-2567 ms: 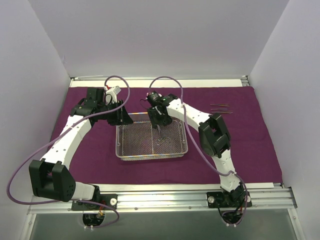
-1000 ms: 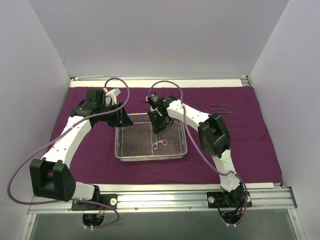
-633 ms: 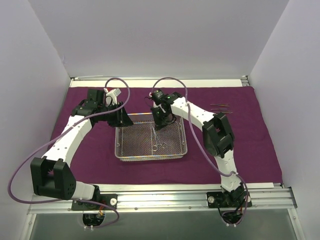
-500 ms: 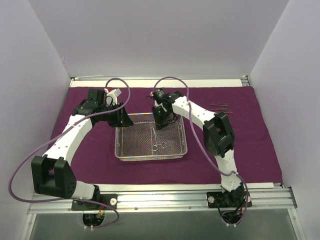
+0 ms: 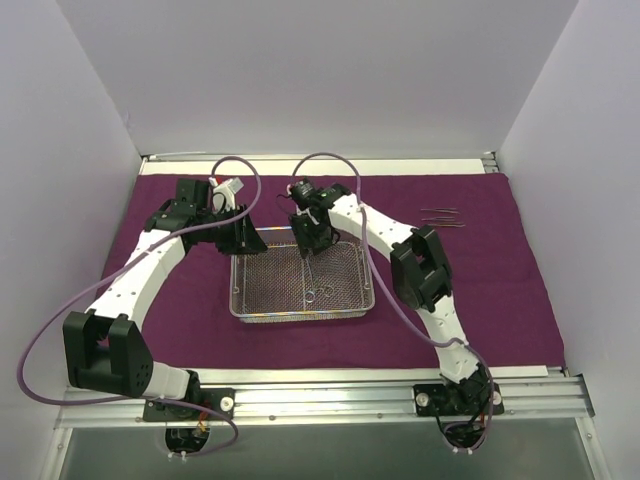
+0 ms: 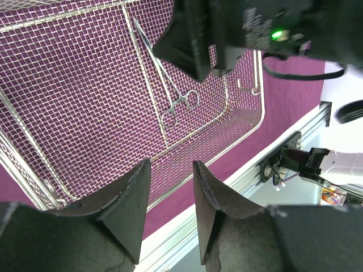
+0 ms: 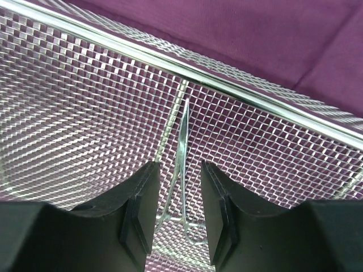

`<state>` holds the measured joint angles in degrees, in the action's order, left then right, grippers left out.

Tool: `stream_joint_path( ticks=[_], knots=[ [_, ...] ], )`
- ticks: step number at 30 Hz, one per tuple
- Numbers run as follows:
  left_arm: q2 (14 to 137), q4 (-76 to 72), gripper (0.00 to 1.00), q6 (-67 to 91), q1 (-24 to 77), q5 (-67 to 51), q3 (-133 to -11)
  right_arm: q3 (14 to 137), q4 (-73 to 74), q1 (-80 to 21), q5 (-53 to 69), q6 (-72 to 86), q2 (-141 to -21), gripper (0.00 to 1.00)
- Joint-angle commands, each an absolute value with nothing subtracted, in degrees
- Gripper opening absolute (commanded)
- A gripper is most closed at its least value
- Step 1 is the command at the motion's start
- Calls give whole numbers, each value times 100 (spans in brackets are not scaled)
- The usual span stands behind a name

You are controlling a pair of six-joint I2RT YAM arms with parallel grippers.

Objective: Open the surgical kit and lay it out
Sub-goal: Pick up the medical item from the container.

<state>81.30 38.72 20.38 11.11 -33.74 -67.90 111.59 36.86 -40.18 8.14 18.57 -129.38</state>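
The dark purple cloth (image 5: 180,320) lies spread flat over the table. The silver wire-mesh tray (image 5: 300,314) stands on it at the middle. One thin scissor-like instrument (image 5: 313,279) lies on the tray floor with its ring handles toward me. My right gripper (image 5: 306,247) hangs over the tray's far side. In the right wrist view it (image 7: 180,192) is open, and its fingers straddle the instrument (image 7: 182,141) without touching it. My left gripper (image 5: 246,240) is at the tray's far left corner. In the left wrist view it (image 6: 170,192) is open with nothing between its fingers.
A few more thin instruments (image 5: 440,216) lie side by side on the cloth at the far right. White walls close in both sides and the back. A metal rail (image 5: 320,395) runs along the near edge.
My right gripper has shifted a little left and back over the tray's far side. The instrument stays on the tray floor. The left arm has not moved.
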Motion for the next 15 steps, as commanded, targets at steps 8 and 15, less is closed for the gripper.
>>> stream_joint_path(
  ticks=[8, 15],
  knots=[
    [8007, 3533, 45, 2013, 1063, -3516, -6750, 11083, 3955, -4254, 308, 1723, -13280, 34],
    [8016, 3525, 45, 1995, 1055, -3533, -6768, 11354, 4078, -4403, 141, 1810, -13772, 28]
  ],
)
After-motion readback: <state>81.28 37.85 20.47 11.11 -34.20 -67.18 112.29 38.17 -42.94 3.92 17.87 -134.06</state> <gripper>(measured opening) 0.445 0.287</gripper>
